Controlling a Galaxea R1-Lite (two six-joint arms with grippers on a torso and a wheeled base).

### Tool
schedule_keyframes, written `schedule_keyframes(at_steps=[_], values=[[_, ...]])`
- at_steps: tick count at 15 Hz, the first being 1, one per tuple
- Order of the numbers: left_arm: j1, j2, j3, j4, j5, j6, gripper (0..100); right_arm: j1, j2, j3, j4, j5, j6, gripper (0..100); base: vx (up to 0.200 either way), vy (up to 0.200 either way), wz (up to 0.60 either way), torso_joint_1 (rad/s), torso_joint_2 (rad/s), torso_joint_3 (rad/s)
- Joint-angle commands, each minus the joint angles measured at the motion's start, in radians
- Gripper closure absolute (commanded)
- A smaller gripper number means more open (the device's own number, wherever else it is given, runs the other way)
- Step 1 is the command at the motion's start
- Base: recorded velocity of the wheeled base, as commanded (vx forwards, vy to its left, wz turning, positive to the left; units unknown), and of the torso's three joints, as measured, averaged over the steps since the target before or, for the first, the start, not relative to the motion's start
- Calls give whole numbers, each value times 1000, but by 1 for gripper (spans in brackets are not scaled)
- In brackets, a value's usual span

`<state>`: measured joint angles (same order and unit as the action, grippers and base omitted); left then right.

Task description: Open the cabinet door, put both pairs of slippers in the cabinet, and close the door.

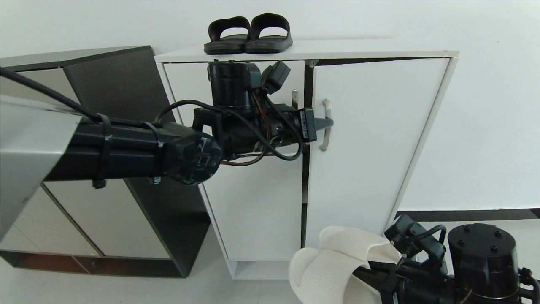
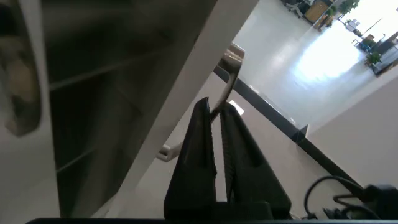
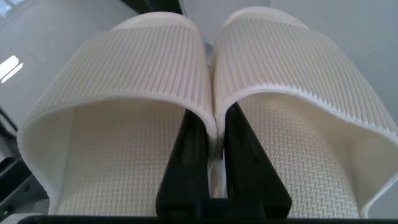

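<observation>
The white cabinet (image 1: pixel 261 202) has two doors, and the right door (image 1: pixel 371 139) stands slightly ajar. My left gripper (image 1: pixel 327 123) is shut on that door's metal handle (image 1: pixel 325 139); in the left wrist view the fingers (image 2: pixel 202 130) pinch the handle (image 2: pixel 231 68), with dark shelves showing through the gap. A pair of black slippers (image 1: pixel 249 36) sits on the cabinet top. Low in front of the right door, my right gripper (image 1: pixel 366 270) is shut on the white ribbed slippers (image 1: pixel 333 266), clamping their two inner strap edges (image 3: pixel 214 118) together.
A dark grey cabinet (image 1: pixel 118 84) with pale panels stands against the white cabinet's left side. The left door's handle (image 1: pixel 294 99) is partly hidden behind my left wrist. Pale floor (image 1: pixel 126 291) lies in front, and a white wall is behind.
</observation>
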<state>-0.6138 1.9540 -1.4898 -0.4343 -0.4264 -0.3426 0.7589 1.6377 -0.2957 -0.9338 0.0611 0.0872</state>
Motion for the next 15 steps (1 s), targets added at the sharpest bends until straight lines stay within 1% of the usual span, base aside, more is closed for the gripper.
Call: schedule_keyframes(at_steps=[1, 3, 4, 5, 7, 9, 10, 12, 13, 15], values=[[-34, -145, 138, -54, 6, -3, 100, 2, -27, 15, 0, 8, 0, 100, 0, 0, 0, 0, 0, 0], [-50, -245, 260, -83, 15, -1, 100, 5, -30, 17, 0, 9, -1, 100, 0, 0, 0, 0, 0, 0], [-50, -294, 307, -84, 6, -1, 100, 8, -29, 17, 0, 9, -1, 100, 0, 0, 0, 0, 0, 0], [-46, -300, 310, -86, 8, -3, 100, 20, -29, 17, -2, 9, -1, 100, 0, 0, 0, 0, 0, 0], [-6, -270, 296, -104, 9, -9, 100, 37, -27, 18, -2, 9, -1, 100, 0, 0, 0, 0, 0, 0], [5, -213, 283, -166, 15, -12, 100, 59, -19, 29, -2, 19, 0, 100, 0, 0, 0, 0, 0, 0], [5, -181, 256, -179, 17, -12, 100, 66, -13, 32, -2, 22, 0, 100, 0, 0, 0, 0, 0, 0], [5, -130, 200, -181, 41, -10, 100, 76, -15, 35, -3, 22, 0, 100, 0, 0, 0, 0, 0, 0], [2, -83, 132, -172, 72, -12, 100, 82, -21, 35, -3, 22, 0, 100, 0, 0, 0, 0, 0, 0], [-3, 6, 28, -172, 81, -10, 100, 97, -21, 35, -3, 22, 0, 100, 0, 0, 0, 0, 0, 0]])
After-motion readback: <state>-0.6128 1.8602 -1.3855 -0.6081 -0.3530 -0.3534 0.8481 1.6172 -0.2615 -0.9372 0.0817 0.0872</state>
